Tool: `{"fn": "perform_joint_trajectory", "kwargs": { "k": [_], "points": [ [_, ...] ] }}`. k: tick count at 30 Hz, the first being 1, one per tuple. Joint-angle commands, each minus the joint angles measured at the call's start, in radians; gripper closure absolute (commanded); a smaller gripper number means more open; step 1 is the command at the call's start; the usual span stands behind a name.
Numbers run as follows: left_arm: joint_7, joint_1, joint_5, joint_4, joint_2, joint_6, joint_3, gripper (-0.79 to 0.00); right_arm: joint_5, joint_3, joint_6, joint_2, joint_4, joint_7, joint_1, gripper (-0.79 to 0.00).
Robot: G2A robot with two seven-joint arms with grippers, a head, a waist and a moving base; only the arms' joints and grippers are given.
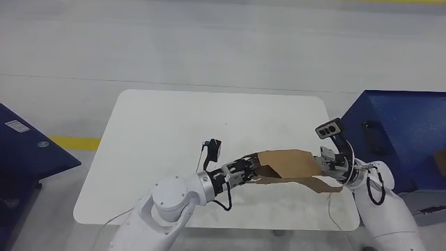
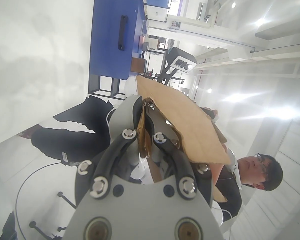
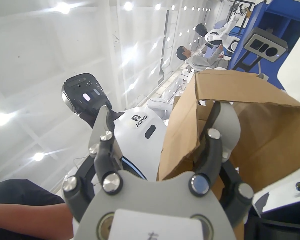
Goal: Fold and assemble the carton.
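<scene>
The brown corrugated cardboard carton was over the near side of the white rounded-corner table, spanning the gap between the two arms. It hung clear of the table. The left gripper was pinched tight on one cardboard edge, a ply squeezed between its fingers. The right gripper stood wide at the carton's other end — one finger inside the half-opened box, the other outside — with a side wall between them, unclamped.
</scene>
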Motion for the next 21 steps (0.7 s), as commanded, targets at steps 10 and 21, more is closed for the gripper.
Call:
{"fn": "perform_joint_trajectory", "kwargs": {
  "k": [10,21],
  "points": [
    [0.008,-0.004,-0.002,0.006,-0.001,0.01,0.006,0.0,0.003,-0.014,0.048,0.013,-0.012,0.0,-0.002,-0.385],
    [-0.004,-0.003,0.028,0.002,0.002,0.037,0.028,0.0,-0.013,-0.022,0.033,0.019,0.001,0.0,0.003,-0.277]
  ]
}}
